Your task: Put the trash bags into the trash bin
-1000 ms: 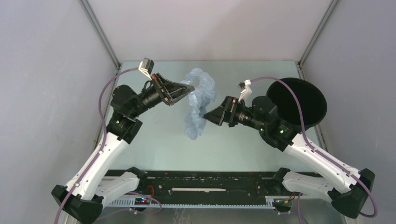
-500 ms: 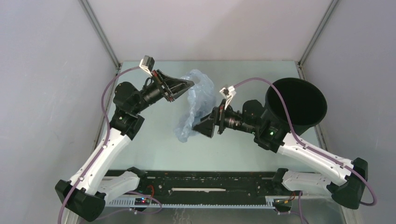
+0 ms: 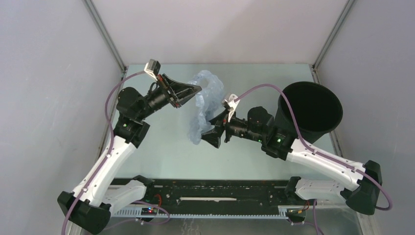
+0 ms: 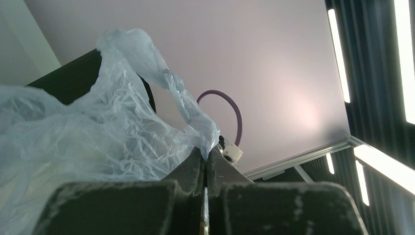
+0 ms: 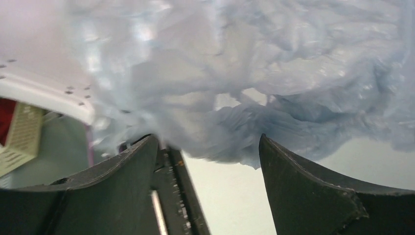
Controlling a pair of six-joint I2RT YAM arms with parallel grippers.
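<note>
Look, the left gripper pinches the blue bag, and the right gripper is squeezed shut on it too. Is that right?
Not quite. The right gripper is open, not shut. The right wrist view shows its jaws wide apart, with the trash bag just ahead of them and not clamped. The left gripper does pinch the bag.

1. Top view: bright, even, diffuse light, with only faint, soft shadows on the bench [image 3: 161, 152]. Everything is sharp, though the wall lines splay toward the corners.
2. Left wrist view: white light strips [image 4: 336, 54] above and right of the left tool [image 4: 205, 154] blow out, with a pinkish glow beside them. The tool's near fingers look soft and grainy. The trash bag [image 4: 107, 132] glows translucent.
3. Right wrist view: film just ahead of the right tool [image 5: 208, 142] is blurred and washed out, worst at upper left.
</note>
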